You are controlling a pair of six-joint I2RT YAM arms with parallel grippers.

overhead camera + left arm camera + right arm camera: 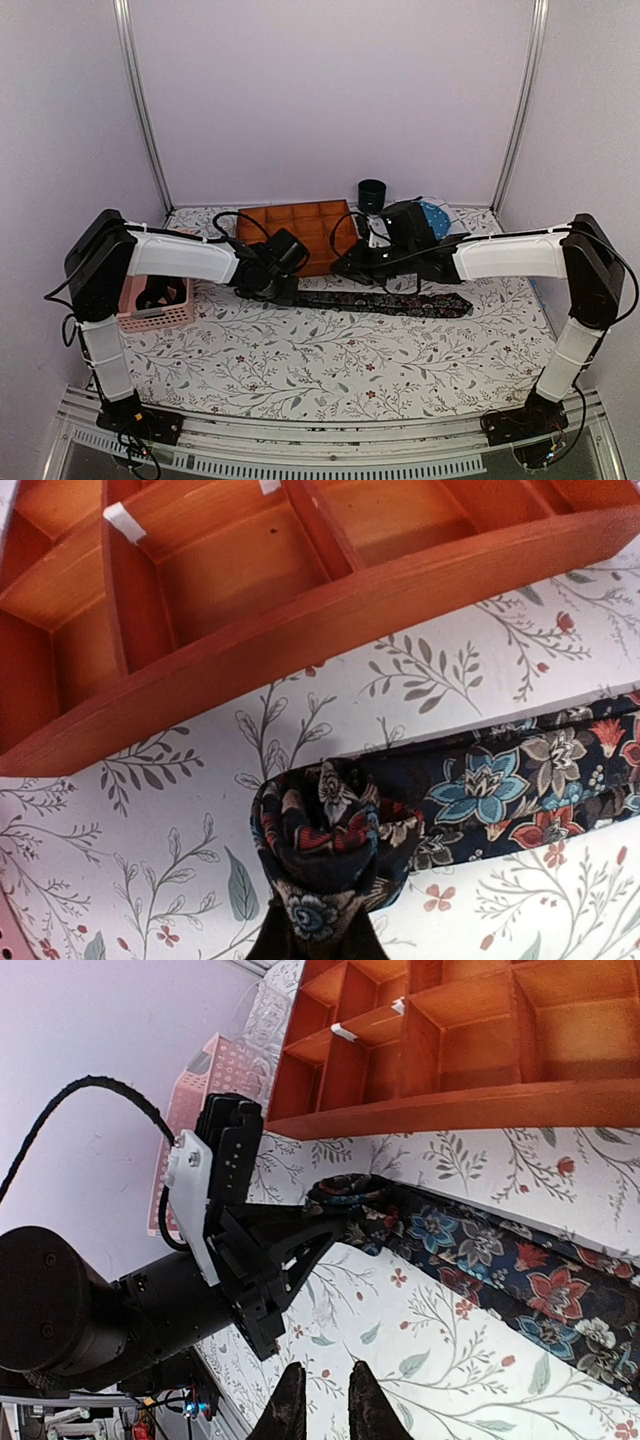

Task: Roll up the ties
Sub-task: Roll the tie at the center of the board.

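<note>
A dark tie with red and blue flowers lies flat on the table. It runs from the middle of the table off to the right. It sits just in front of the orange wooden tray and does not touch it.

The left end of the tie is wound up into a small, tight roll. The left gripper has this roll pinched between its two fingers, which are closed on the cloth. The roll sits right at the tips, and the rest of the tie goes out from it, flat on the table.

The right gripper hangs over the table beside the tie, near the left gripper. Its two fingers are almost shut, with only a thin gap between them, and they hold nothing. It does not touch the tie.

The wooden tray has lots of little boxes in it, and the ones in view have nothing in them but a small white tag or two. A pink basket stands on the left side of the table, partly under the left arm. A black cup stands just to the right of the tray's back corner, near the back wall. Something round and blue peeks out behind the right arm, but I cannot tell what it is.
</note>
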